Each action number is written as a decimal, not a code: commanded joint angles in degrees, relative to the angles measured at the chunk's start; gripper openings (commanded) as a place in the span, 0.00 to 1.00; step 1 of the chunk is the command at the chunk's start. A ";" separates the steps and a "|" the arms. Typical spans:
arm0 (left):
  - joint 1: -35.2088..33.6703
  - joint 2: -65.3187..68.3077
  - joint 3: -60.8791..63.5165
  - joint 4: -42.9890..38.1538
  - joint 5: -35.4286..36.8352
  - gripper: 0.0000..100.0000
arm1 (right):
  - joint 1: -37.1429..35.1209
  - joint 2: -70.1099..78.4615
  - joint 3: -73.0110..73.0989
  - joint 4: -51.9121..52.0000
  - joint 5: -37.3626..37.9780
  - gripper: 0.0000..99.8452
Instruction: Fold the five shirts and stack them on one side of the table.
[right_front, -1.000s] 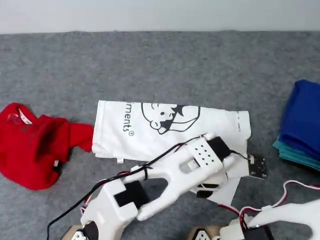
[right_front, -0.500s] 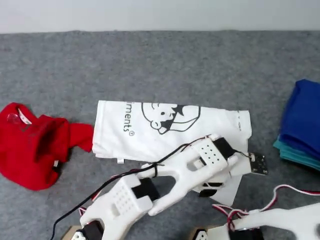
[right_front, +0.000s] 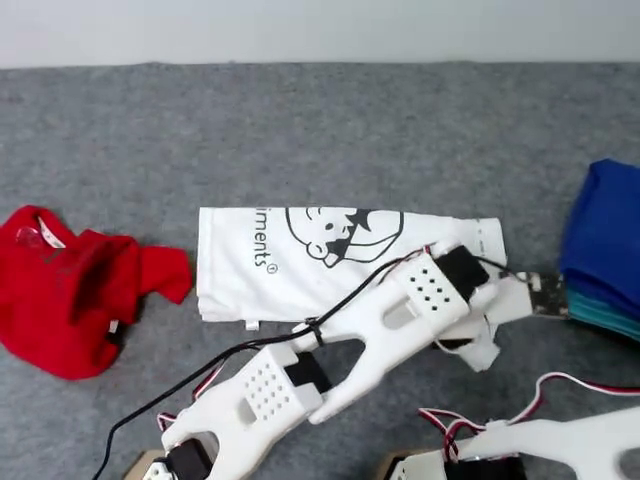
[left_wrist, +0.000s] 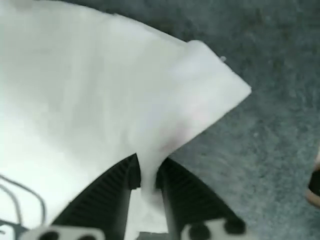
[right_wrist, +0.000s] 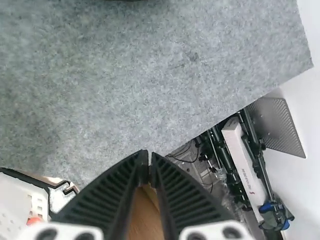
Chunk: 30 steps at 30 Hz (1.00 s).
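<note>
A white shirt (right_front: 320, 255) with a black print lies folded into a long strip mid-table. My left gripper (right_front: 472, 345) sits at its near right corner, shut on the fabric. In the left wrist view the black fingers (left_wrist: 182, 192) pinch a fold of the white shirt (left_wrist: 100, 95), and the corner sticks out over the grey mat. A crumpled red shirt (right_front: 70, 290) lies at the left. Folded blue and teal shirts (right_front: 605, 250) are stacked at the right edge. My right gripper (right_wrist: 149, 161) is shut on nothing, low over bare mat near the table's front right.
Grey felt mat (right_front: 330, 130) covers the table, with open room behind the white shirt. The right arm's body (right_front: 560, 445) and red-white cables lie along the front edge. Past the mat's edge, the right wrist view shows equipment on the floor (right_wrist: 240, 155).
My left gripper has moved right toward the blue stack, dragging the white shirt a little to the right with it. The right arm has sunk slightly lower at the front edge.
</note>
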<state>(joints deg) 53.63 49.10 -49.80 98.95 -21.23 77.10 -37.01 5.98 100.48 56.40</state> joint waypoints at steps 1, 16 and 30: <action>-2.37 -0.35 -3.12 1.41 -1.41 0.01 | 0.66 -1.19 -0.35 2.24 0.44 0.01; -12.31 -0.26 -3.03 -2.46 -1.67 0.15 | 1.45 -1.19 0.00 2.24 0.35 0.01; -22.95 8.62 -6.29 -5.80 -2.02 0.18 | 1.45 -1.19 0.00 2.33 0.26 0.01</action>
<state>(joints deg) 33.14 58.33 -52.88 92.62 -22.29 78.07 -37.10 6.15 100.48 56.48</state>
